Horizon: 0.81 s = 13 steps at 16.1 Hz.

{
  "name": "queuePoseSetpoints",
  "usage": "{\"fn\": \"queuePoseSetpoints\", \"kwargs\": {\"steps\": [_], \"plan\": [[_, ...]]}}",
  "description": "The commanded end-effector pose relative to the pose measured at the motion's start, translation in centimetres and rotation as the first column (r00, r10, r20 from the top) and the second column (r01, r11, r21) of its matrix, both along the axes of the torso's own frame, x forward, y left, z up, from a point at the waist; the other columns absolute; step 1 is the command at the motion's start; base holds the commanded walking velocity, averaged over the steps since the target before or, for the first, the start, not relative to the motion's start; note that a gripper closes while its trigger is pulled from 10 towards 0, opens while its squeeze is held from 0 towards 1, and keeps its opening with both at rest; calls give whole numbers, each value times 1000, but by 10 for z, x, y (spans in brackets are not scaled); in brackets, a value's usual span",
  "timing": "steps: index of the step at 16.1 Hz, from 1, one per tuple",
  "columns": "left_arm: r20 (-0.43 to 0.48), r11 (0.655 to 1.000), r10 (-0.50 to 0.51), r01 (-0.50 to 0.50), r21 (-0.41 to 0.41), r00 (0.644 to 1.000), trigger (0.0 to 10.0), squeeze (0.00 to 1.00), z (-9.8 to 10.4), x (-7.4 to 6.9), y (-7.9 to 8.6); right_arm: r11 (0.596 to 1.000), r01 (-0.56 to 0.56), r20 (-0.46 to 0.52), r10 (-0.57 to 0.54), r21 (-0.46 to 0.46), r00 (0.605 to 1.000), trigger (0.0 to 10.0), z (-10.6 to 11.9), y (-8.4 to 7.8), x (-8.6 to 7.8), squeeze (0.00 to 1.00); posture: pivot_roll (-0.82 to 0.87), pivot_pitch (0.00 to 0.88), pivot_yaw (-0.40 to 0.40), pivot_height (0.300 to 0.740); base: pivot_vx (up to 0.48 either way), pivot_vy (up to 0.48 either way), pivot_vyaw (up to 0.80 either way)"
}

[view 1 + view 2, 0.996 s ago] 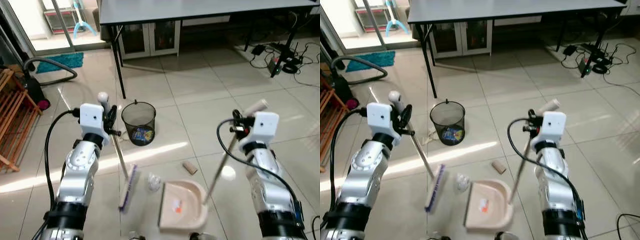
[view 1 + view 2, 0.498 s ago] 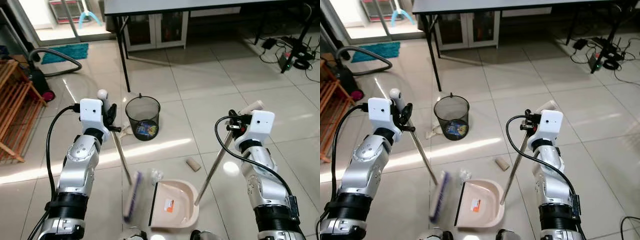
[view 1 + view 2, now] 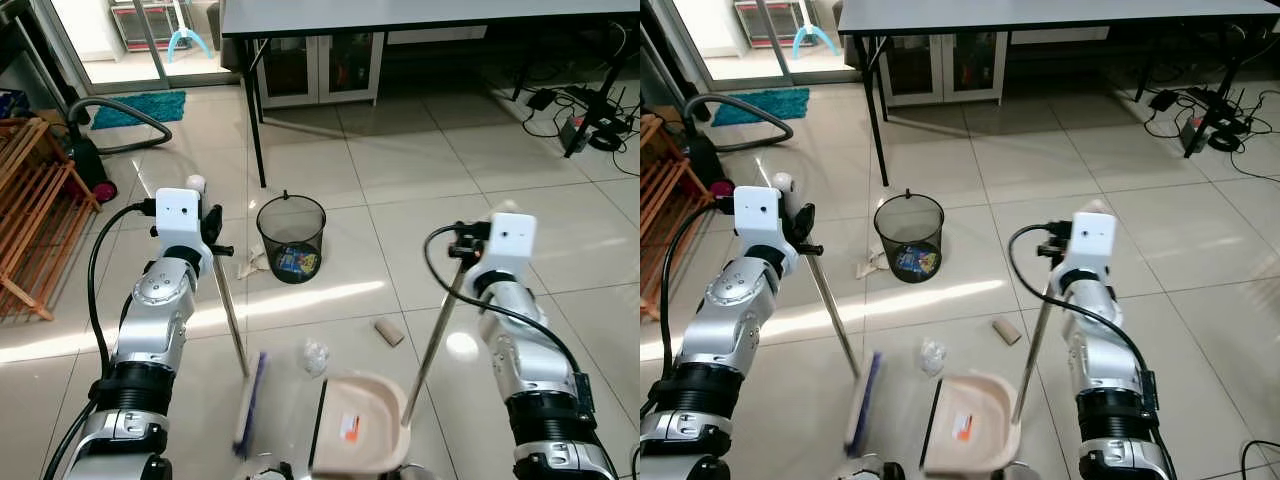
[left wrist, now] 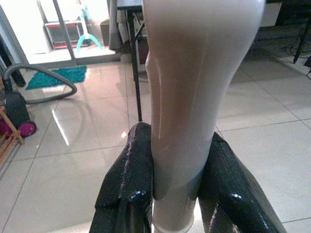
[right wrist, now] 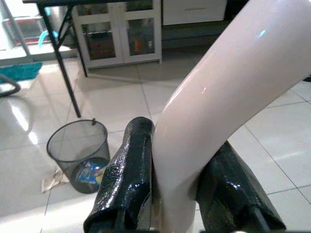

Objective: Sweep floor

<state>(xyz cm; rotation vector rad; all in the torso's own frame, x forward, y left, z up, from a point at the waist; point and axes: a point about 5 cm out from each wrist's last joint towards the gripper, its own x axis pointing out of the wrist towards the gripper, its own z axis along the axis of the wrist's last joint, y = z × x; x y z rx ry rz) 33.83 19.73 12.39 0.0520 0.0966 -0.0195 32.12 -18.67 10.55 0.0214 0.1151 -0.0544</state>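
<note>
The broom (image 3: pixel 247 400) stands tilted on the tiled floor (image 3: pixel 400 180), its blue brush head low and left of the dustpan (image 3: pixel 362 436), its thin metal pole rising to the left gripper (image 4: pixel 170 194), whose jaws are clamped on the pale handle top; the dustpan lies on the floor with an orange-and-white sticker inside, its long pole running up to the right gripper (image 5: pixel 172 194), jaws closed around its curved pale handle; a crumpled clear wrapper (image 3: pixel 315 356) lies between brush and pan; a small cardboard tube (image 3: pixel 388 332) sits near the pan's pole; beyond stand a black mesh bin (image 3: pixel 291 239), a dark table (image 3: pixel 420 12), and a vacuum hose (image 3: pixel 120 110).
</note>
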Motion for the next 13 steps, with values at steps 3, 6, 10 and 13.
{"fn": "queuePoseSetpoints", "kwargs": {"steps": [3,6,10,13], "plan": [[-31,1000,6,-6,-19,1000,10000,0,-3,-1,-2,999,10,8,-10,-32,1000,10000,4,-1,0,0,46,77,27,740,0,0,0],[-30,999,-19,17,-39,999,10000,0,-9,-7,-5,1000,3,-3,-3,-11,1000,10000,-1,-3,-4,0,37,73,20,740,0,0,0],[-19,999,-27,26,-38,999,10000,0,-11,-10,-9,999,5,-7,-5,52,1000,10000,-5,-3,-7,0,24,60,28,740,0,0,0],[-41,999,-35,34,-40,999,10000,0,-13,-12,-11,999,23,-3,-23,23,1000,10000,-4,-6,-8,0,26,65,24,740,0,0,0]]}}
